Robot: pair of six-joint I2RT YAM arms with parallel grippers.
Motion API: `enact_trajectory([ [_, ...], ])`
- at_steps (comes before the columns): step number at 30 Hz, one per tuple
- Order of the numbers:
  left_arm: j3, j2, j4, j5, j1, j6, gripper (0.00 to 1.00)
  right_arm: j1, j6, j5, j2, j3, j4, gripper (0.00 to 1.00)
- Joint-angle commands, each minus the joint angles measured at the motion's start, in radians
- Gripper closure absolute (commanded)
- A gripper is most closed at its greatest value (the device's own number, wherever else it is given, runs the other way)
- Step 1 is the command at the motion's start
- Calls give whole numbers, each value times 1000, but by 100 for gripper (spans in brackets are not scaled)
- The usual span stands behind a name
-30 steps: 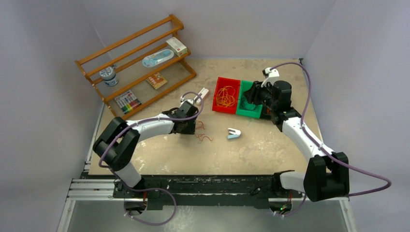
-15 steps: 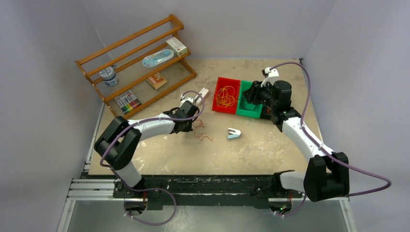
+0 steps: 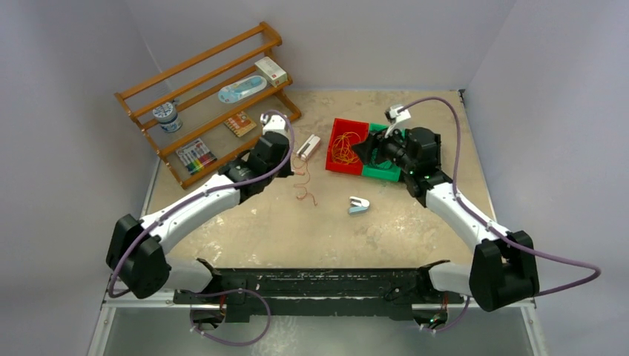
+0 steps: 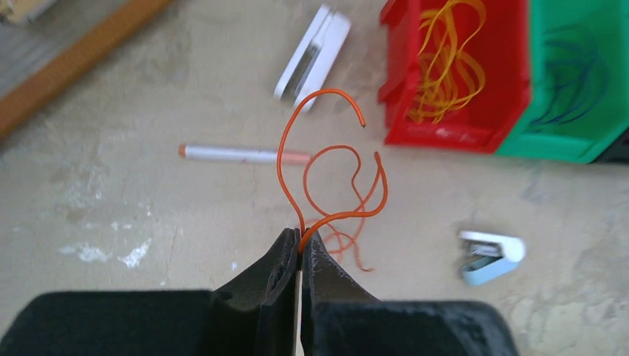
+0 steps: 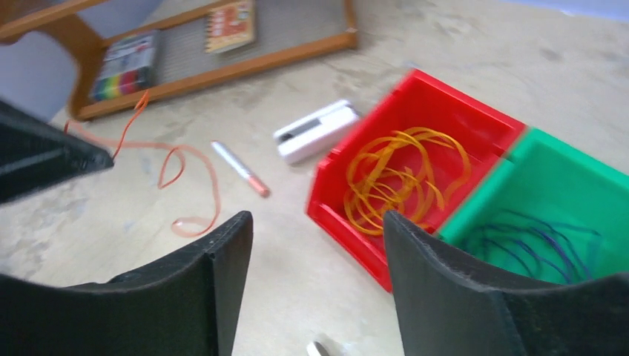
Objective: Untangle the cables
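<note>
My left arm has swung back toward the shelf, its pincer (image 4: pixel 300 245) clamped on one red-orange cable (image 4: pixel 326 185), drawing it up off the surface (image 4: pixel 148 208) to free it. My right pincer (image 5: pixel 315 222) hovers apart over the red bin (image 5: pixel 343 219).

The worktop (image 4: pixel 148 200) looks matt, mottled and rough. The red bin (image 5: pixel 445 100) and green bin (image 5: pixel 571 178) are smooth plastic. The rack (image 5: pixel 222 72) is varnished wood. The orange cable (image 4: pixel 284 148) looks smooth-coated, and the left gripper (image 4: pixel 300 256) is grainy matt black.
</note>
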Motion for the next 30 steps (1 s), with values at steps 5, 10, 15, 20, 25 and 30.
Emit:
enact_trajectory([
  [5, 204, -90, -73, 10, -5, 55, 100, 202, -28, -108, 44, 23, 312, 26],
  [10, 276, -104, -87, 32, -4, 58, 100, 264, -27, -130, 128, 68, 407, 25],
  [15, 324, -116, -85, 64, -5, 56, 100, 277, 39, -95, 232, 96, 551, 25],
  [20, 343, -134, -83, 85, -5, 49, 100, 283, 76, -118, 359, 185, 568, 25],
  [25, 350, -144, -88, 76, -5, 50, 100, 290, 87, -140, 415, 223, 533, 32],
  [30, 343, -151, -73, 78, -5, 44, 100, 290, 113, -176, 446, 204, 531, 44],
])
